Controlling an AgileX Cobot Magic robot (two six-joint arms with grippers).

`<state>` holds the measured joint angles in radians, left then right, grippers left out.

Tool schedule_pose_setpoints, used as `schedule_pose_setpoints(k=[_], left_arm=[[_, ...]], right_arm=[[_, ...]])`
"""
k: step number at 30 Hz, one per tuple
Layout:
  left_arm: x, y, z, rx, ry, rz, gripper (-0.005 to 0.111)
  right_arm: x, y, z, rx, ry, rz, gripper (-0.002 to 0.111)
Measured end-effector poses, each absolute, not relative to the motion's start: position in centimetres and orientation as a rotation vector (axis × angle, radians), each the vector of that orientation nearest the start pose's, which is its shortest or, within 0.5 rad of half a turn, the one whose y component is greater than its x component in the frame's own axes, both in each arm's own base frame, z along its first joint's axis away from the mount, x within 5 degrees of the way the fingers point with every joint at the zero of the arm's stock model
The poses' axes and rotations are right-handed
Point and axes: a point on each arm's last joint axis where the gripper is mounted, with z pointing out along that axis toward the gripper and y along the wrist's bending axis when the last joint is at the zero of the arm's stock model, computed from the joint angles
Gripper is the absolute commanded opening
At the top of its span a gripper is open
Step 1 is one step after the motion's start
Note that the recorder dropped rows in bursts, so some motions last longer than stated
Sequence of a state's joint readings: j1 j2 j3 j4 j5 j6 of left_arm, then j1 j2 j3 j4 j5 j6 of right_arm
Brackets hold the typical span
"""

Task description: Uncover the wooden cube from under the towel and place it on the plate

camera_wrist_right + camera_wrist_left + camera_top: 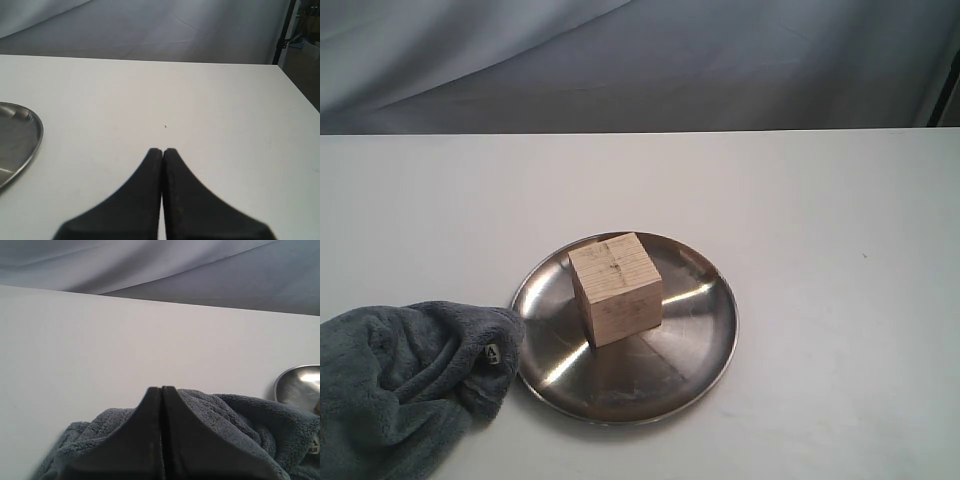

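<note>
White worktop (820, 200), grey drape behind. We note the pale, grain-lined wooden cube (616, 288) sitting uncovered on the round, shiny stainless-steel plate (705, 330). The fluffy grey-blue fleece towel (400, 390) lies bunched against the plate's rim. Left tool (161, 390) and right tool (162, 151) each have jaws pressed together, holding nothing. We judge both steps done, with nothing left to do.

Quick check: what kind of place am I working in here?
Likely a lab test bench: a plain white table, a draped grey backdrop, and staged props, a wooden cube on a steel plate.
</note>
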<state>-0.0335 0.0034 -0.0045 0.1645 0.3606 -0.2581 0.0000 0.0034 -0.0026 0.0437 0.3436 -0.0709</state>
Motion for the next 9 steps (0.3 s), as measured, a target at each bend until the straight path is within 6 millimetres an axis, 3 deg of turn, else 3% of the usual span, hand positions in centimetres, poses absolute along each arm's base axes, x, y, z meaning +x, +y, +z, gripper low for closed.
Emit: schedule_pose_setpoints(k=[9], left_arm=[[5.33, 0.35, 18.25, -0.102, 1.836, -0.041, 0.000]], right_arm=[[5.36, 0.13, 18.29, -0.038, 1.827, -0.008, 0.000]])
